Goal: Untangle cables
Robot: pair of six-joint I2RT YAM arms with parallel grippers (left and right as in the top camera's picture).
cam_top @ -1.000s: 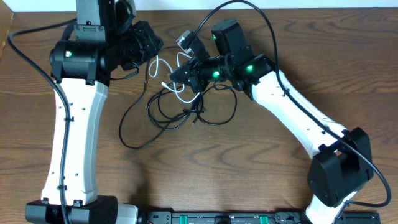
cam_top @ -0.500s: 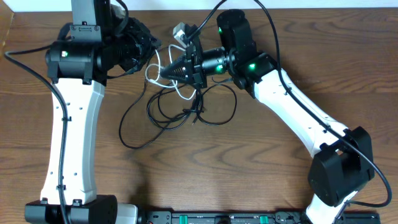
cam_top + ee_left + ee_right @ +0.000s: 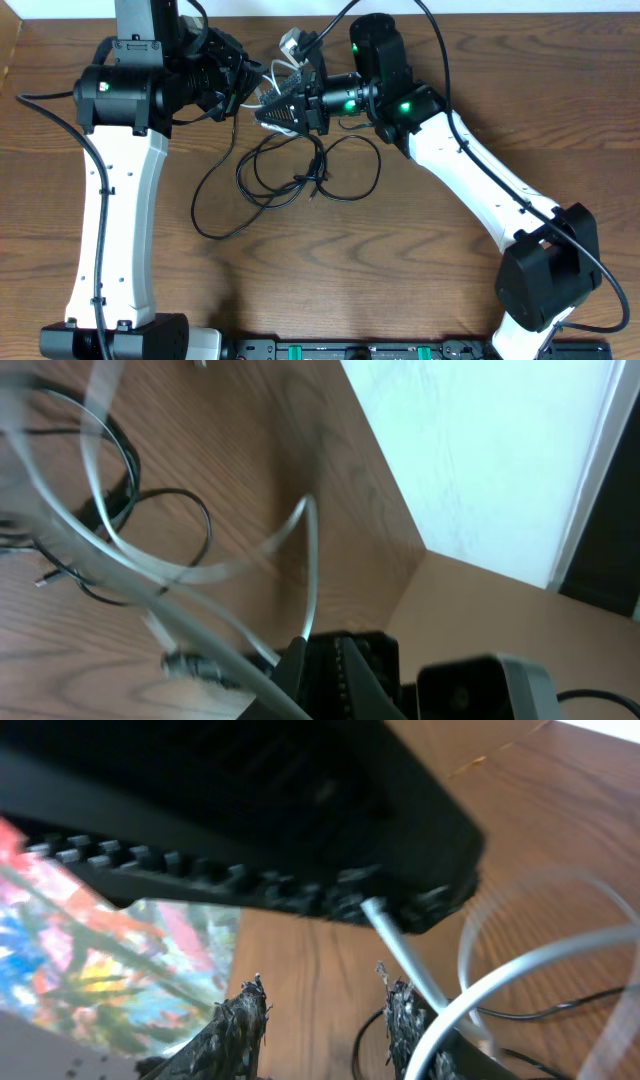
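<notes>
The left claw (image 3: 248, 86), at 11 o'clock from the centre of the wooden table (image 3: 420, 270) in the overhead view, is closed on the white cord (image 3: 268, 76). In the left wrist view this cord leaves the pinched fingertips at 6 o'clock of the frame and arcs upward in blurred loops clear of the tabletop. The right claw (image 3: 325, 1012) points toward 9 o'clock in the overhead view, its tip just beside the left claw. Its 2 fingers (image 3: 240, 1025) stand apart, so the jaws are open with nothing seen between them. In the right wrist view the white cord runs down from the left claw's black body and passes close to the finger at 5 o'clock. Whether cord and finger touch cannot be told. The black cords (image 3: 300, 182) lie on the table just toward 6 o'clock from both claws, as several overlapping loops that cross in 1 small knot near the middle of the pile. 1 loop reaches out toward 8 o'clock, beside the left arm's white link, and another bulges toward 3 o'clock, close to the right arm. The upper strands of the tangle stay on the table, well below the claws and the white cord.
</notes>
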